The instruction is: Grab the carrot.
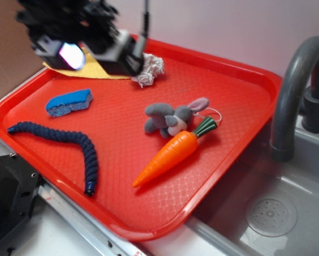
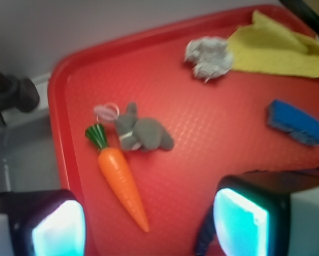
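Observation:
The orange carrot [image 1: 171,155] with its green top lies on the red tray [image 1: 239,85], toward the tray's right side, its tip pointing to the front left. In the wrist view the carrot [image 2: 122,182] lies below and ahead of me, its tip reaching in between my fingers. My gripper [image 1: 95,53] hangs high over the tray's back left, far from the carrot. It is open [image 2: 149,229], its two glowing pads spread wide with nothing held.
A small grey plush bunny [image 1: 173,117] lies touching the carrot's green top. A crumpled grey rag [image 1: 150,69], a yellow cloth [image 2: 277,50], a blue sponge [image 1: 69,102] and a dark blue rope [image 1: 69,144] also lie on the tray. A sink with a grey faucet [image 1: 295,96] stands right.

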Controlling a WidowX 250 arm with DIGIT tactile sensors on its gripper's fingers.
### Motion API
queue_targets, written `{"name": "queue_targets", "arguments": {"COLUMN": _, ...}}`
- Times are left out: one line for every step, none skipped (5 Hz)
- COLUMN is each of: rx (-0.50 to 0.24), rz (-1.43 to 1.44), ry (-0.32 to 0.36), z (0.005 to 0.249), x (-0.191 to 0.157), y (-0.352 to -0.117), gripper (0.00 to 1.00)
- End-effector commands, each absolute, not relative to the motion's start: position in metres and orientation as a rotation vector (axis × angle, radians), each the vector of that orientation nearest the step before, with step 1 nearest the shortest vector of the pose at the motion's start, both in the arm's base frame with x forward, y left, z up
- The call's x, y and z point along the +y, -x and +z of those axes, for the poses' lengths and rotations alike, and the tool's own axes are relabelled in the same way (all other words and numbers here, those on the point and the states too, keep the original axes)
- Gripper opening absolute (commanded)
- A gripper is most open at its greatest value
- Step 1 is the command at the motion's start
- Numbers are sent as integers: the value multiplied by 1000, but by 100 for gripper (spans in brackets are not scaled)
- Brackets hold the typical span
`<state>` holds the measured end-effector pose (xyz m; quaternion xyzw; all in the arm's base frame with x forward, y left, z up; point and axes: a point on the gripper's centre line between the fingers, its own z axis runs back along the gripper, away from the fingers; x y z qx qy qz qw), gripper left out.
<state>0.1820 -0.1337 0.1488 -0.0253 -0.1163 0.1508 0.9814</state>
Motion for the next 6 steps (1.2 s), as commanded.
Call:
{"name": "queue_targets", "arguments": {"rx": -117, "rz": 192, "ry": 60, "z": 98, "x": -163, "y": -201, "gripper": 100}}
{"name": "queue_targets", "arguments": {"rx": -60, "rz": 107, "ry": 73, "z": 69, "x": -168, "y": -209, "gripper": 100}}
{"name": "queue_targets", "arguments": {"rx": -27, "rz": 79, "ry": 51, "z": 48, "x": -165, "y": -212, "gripper": 100}}
{"name": "queue_targets", "arguments": {"rx": -1, "rz": 91, "ry": 59, "z": 35, "x": -159, "y": -216, "gripper": 100}}
{"name": "queue_targets", "arguments": {"rx": 6, "rz": 67, "ry": 46, "z": 32, "x": -162, "y": -220, "gripper": 91}}
{"name": "queue_targets", "arguments": {"rx": 30, "rz": 74, "ry": 51, "z": 33, "x": -160, "y": -222, "gripper": 0}}
